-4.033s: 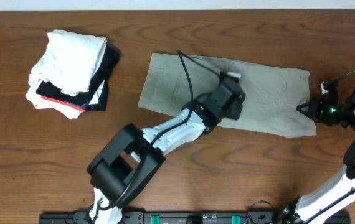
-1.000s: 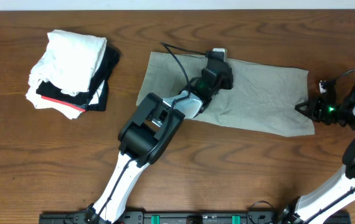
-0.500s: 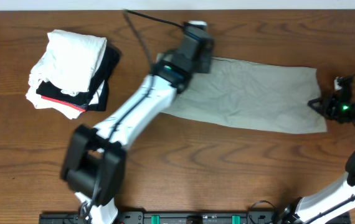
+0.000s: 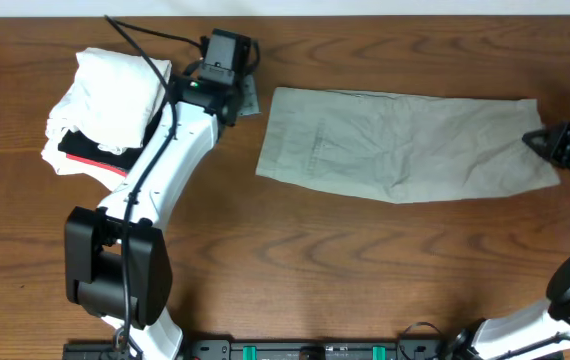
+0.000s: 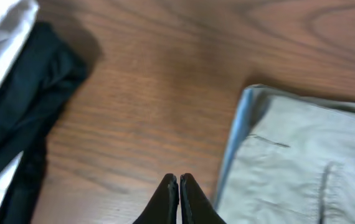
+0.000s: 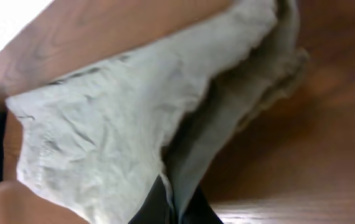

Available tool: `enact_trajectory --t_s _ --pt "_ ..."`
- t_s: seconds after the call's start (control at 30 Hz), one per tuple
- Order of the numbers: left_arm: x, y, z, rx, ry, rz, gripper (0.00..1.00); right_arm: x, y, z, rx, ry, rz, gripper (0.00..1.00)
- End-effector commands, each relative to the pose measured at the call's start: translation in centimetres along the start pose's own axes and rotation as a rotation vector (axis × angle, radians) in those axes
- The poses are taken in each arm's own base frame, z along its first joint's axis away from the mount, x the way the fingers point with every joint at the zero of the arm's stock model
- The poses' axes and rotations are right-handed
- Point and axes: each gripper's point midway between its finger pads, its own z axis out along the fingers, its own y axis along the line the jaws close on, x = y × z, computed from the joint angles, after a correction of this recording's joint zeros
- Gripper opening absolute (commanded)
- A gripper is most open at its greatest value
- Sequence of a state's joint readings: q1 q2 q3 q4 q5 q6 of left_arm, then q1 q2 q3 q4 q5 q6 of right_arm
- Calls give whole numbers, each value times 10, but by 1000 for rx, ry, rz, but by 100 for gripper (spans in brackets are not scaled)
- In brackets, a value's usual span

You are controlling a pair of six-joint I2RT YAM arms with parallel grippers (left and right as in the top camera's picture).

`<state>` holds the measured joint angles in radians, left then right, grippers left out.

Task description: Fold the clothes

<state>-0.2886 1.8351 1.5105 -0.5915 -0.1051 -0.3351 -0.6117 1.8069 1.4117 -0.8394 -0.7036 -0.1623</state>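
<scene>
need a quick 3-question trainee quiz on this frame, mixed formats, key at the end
1. True or false: the left gripper is holding the large wrinkled khaki grey-green cloth garment.
2. The right gripper is shut on the garment's: A) left edge B) right edge C) middle.
3. Fill in: the pile of white and black clothes lies on the brown wooden table to the garment's ____.
Key: 1 false, it is shut on nothing; 2 B; 3 left.
</scene>
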Motion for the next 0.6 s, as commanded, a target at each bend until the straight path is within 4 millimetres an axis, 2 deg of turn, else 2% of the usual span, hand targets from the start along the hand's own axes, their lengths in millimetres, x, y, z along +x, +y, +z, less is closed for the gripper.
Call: enact_trajectory --t_s 0.0,0.1,0.2,0.47,0.57 --pt "-3 11 -7 -19 -1 2 7 -23 60 -12 -58 -38 -143 1" --pt "1 18 -7 -34 22 -2 7 -24 95 -5 -70 -10 -236 1" --pt "3 20 -7 -40 32 -3 7 -16 128 13 -70 33 -332 1" --pt "5 21 -6 -44 39 -2 8 28 234 62 -176 114 -604 1" --pt "3 27 -5 -51 39 -13 8 44 265 76 -199 124 -675 1"
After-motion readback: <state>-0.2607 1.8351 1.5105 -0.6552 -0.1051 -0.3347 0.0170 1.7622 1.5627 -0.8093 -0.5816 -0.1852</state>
